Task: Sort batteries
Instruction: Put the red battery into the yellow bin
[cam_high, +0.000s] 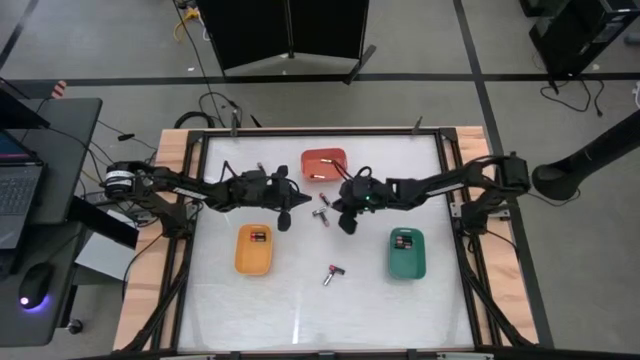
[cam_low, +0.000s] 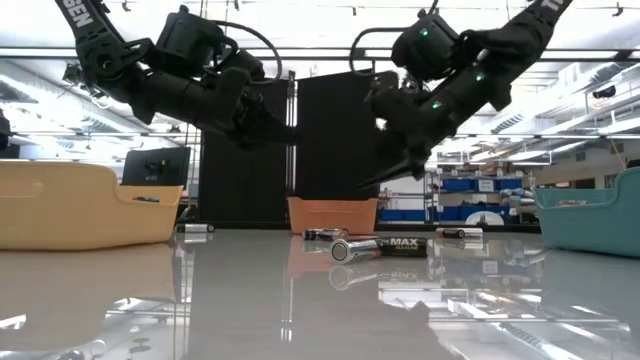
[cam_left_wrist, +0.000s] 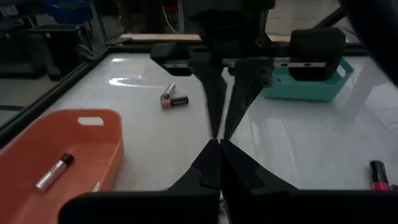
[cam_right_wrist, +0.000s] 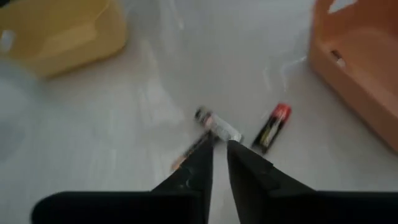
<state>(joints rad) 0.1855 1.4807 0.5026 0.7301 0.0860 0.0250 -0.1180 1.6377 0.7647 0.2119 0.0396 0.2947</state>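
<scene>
hovering mid-table — both end effectors (cam_high: 284, 219) (cam_high: 347, 222) — batteries (cam_high: 322, 215) between.

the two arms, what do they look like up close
Both arms are dark, near-black jointed segments with black cables looped along them. White lettering marks the upper links in the low view, and small green lights glow on the right arm. The left gripper and right gripper each end in two slim, tapering black fingers.

From above, the batteries inside the orange tray (cam_high: 324, 163) number two. In the left wrist view, a red-banded battery (cam_left_wrist: 379, 175) is cut by the edge, and the green tray (cam_left_wrist: 311, 84) sits half hidden behind the arm.
</scene>
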